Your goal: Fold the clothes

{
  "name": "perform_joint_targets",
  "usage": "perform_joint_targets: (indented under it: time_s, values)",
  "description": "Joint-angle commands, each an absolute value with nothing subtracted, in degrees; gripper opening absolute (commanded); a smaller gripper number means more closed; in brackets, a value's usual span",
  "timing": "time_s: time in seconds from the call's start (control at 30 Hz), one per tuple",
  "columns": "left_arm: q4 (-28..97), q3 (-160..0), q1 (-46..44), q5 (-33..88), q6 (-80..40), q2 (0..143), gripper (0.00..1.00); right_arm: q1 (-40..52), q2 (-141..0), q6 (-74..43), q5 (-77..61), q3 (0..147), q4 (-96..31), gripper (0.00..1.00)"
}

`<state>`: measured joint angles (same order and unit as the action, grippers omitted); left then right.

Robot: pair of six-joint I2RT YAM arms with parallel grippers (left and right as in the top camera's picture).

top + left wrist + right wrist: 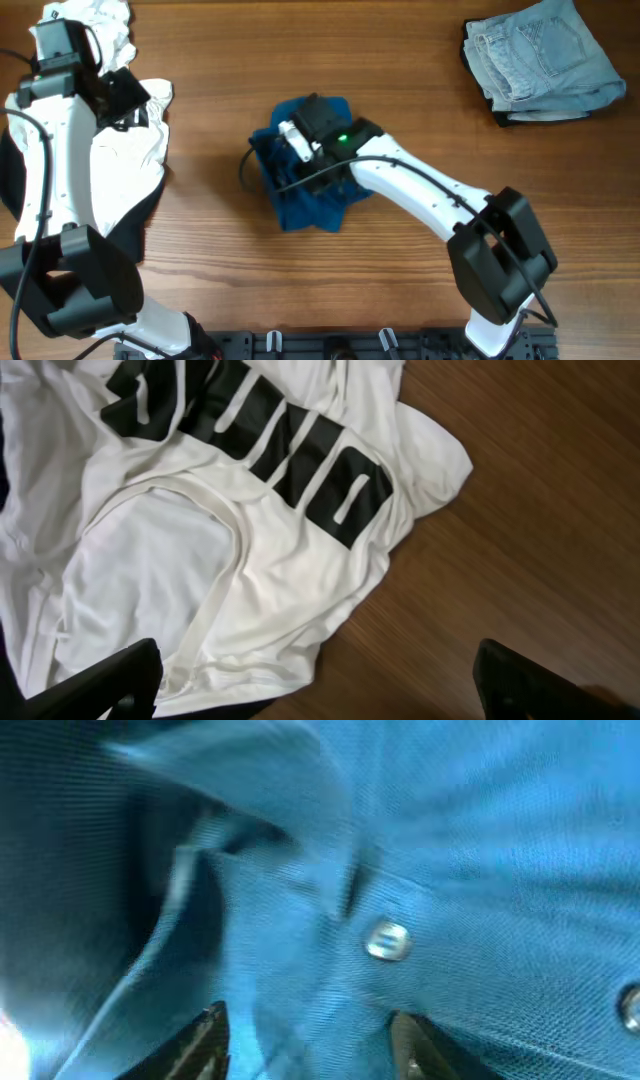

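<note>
The teal-blue shirt [305,195] lies bunched in a small heap at the middle of the table [400,80]. In the right wrist view its cloth fills the frame, with a small pale button [387,940] on the placket. The right gripper [315,1045] is down on the heap, fingers apart with cloth between them; I cannot tell whether they pinch it.

At 9 o'clock from the shirt lies the white tee [250,560], spread loosely with its black lettering [260,440] showing. A black garment [152,205] peeks out beneath its edge. The left gripper [325,695] hangs over the tee's edge, jaws wide apart and empty.

The folded jeans [540,60] sit at 2 o'clock, well apart.
</note>
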<state>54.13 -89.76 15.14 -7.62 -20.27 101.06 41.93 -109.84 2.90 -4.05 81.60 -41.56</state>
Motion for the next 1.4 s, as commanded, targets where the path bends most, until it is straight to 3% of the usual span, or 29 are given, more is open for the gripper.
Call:
perform_joint_targets:
  time_s: [0.0, 0.13, 0.27, 0.43, 0.63, 0.87, 1.1, 1.37]
  values:
    - [54.04, -90.24, 15.29, -6.90, -20.21, 101.71, 1.00, 45.89, -110.69, 7.70, -1.02, 86.32, -40.71, 0.60]
    - [54.65, -90.24, 15.22, -6.68, -20.18, 101.71, 1.00, 46.59, -110.69, 8.25, -1.37, 86.59, -41.69, 0.77]
    - [55.29, -90.21, 15.22, -6.68, -20.16, 101.71, 1.00, 43.44, -110.34, -0.78, -1.30, 88.03, -43.62, 0.93]
    - [55.33, -90.21, 15.22, -6.68, -20.16, 101.71, 1.00, 36.84, -108.51, -6.09, -1.52, 89.62, -45.56, 0.93]
    - [54.39, -90.21, 15.25, -4.23, -20.16, 101.71, 1.00, 28.51, -108.90, -5.72, -11.66, 89.52, -47.51, 0.93]
    - [53.56, -90.21, 15.25, -4.10, -20.18, 101.71, 1.00, 27.83, -115.28, -3.27, -13.34, 89.52, -46.06, 0.93]
    - [53.82, -90.21, 15.25, -4.08, -20.16, 101.71, 1.00, 27.83, -122.48, -3.68, -9.10, 89.52, -47.64, 0.91]
    - [54.50, -90.21, 15.22, -3.88, -20.18, 101.71, 1.00, 25.74, -123.44, -6.07, 6.13, 89.52, -47.55, 0.95]
